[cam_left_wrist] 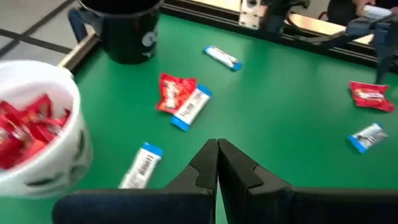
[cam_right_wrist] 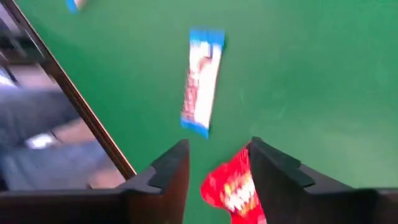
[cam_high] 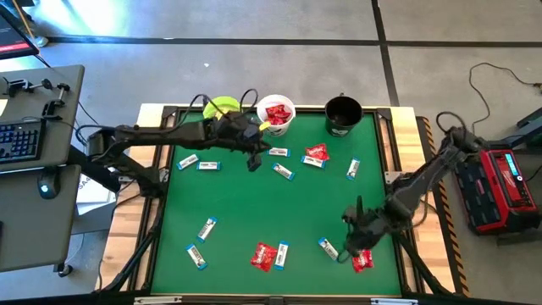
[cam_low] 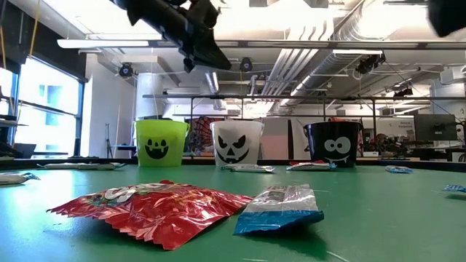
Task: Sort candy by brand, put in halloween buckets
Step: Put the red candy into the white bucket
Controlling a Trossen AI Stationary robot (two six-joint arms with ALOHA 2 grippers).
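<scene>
With right gripper (cam_right_wrist: 214, 165) jaws apart over red packet (cam_right_wrist: 233, 186), packet is best centred between fingers before closing; blue-and-white bar (cam_right_wrist: 202, 81) avoided. Left gripper (cam_left_wrist: 217, 163) jaws together, nothing held.

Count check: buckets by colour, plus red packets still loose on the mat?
green bucket: 1
white bucket: 1
black bucket: 1
loose red packets: 3
Total: 6
</scene>
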